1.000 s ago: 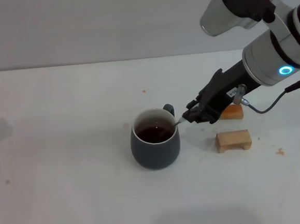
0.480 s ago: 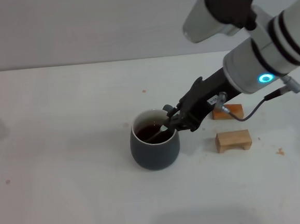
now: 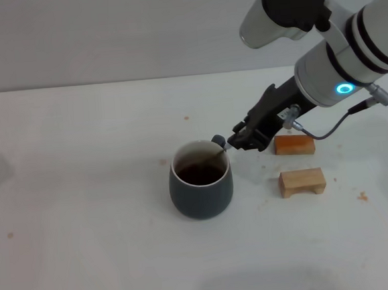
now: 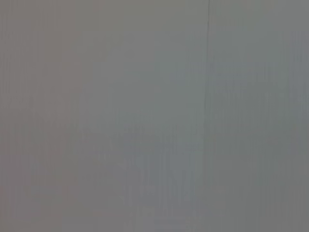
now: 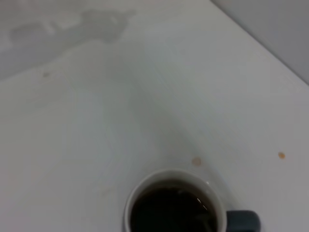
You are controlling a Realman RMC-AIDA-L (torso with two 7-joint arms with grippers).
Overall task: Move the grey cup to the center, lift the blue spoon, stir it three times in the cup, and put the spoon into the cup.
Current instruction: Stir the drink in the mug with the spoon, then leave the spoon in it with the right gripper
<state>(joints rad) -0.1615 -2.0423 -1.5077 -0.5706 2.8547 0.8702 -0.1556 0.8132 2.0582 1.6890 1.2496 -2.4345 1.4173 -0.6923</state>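
While tilted cupward — right hand [image 3: 242, 141], blue spoon [image 3: 223, 152] gripped.

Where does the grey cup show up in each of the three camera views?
Head view: the grey cup stands at centre, beside the right gripper.
Left wrist view: not in it.
Right wrist view: at the bottom edge, cut off.
Shared landmark: its dark handle.
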